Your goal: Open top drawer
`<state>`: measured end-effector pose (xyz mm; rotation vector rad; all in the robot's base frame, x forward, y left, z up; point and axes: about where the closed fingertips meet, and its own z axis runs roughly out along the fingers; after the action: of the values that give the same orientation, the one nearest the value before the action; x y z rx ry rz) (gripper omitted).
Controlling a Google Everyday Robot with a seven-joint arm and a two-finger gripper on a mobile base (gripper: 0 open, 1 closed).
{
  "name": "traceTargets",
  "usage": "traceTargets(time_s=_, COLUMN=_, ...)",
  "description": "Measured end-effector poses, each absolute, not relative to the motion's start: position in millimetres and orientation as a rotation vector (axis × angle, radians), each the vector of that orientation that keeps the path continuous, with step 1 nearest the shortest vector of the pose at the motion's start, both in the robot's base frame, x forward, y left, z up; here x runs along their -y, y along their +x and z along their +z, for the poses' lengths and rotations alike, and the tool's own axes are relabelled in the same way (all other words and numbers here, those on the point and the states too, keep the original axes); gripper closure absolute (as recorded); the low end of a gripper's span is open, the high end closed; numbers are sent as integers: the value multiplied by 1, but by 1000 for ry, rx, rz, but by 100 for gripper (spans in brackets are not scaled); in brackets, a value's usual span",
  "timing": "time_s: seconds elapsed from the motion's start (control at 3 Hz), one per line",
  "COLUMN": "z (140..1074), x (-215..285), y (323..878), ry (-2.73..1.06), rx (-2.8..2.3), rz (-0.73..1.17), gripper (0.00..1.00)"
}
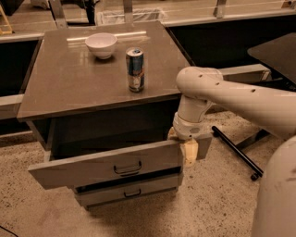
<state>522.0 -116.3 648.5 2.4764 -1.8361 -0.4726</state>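
Bench (69, 88): brown top, squared edges, taken as landmark. A streak of glare lies along its far edge; the light is warm and dim.

Floor (208, 208): speckled tan stone-chip finish, spreading in front of the bench and to its right.

Behind the bench: a long pale ledge (194, 11) with metal uprights (58, 11) rising from it. Dark recesses (217, 41) open below the ledge, right of the bench.

Left of the bench: a pale shelf edge (9, 104), with shadow beneath.

Right of the bench: a dark tabletop (277, 51); a black bar (236, 155) slants over the floor below it.

Gripper (187, 155): at the bench's front right corner, below the top.
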Motion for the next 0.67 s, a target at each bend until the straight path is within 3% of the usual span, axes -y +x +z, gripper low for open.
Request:
traceTargets(time_s=0.33, z=691, x=109, y=504, ry=2494, rx=1725, rz=-437, gripper=23)
traceTargets(time_s=0.67, z=718, x=102, y=496, ry=2512, rx=1646, rz=-433, gripper=27)
